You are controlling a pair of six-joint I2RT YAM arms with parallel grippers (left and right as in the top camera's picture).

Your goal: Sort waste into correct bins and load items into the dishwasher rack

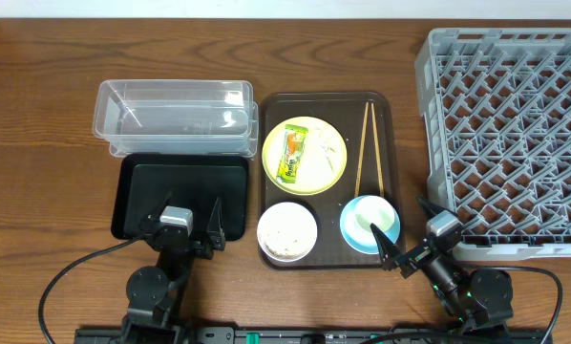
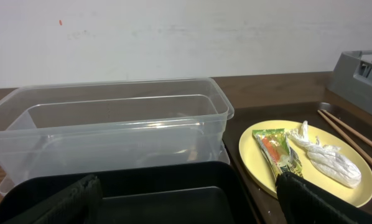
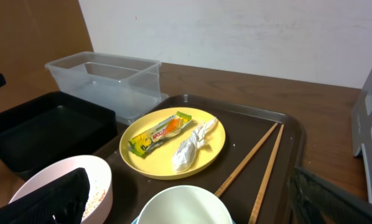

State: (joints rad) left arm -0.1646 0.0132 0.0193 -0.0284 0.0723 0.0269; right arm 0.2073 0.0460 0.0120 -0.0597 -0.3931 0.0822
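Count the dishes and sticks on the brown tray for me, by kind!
Plate: 1
Bowls: 2, the white bowl and the light-blue bowl
Cup: 1, sitting in the light-blue bowl
Chopsticks: 2
Total: 6

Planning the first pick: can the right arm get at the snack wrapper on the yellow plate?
Probably yes. The snack wrapper lies uncovered on the yellow plate. The light-blue bowl stands between it and the open right gripper, so approach from above.

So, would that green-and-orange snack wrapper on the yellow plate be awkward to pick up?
Probably light and floppy: the green-and-orange snack wrapper looks thin and creased. Lying flat on the round pale-yellow plate, it may slide rather than lift.
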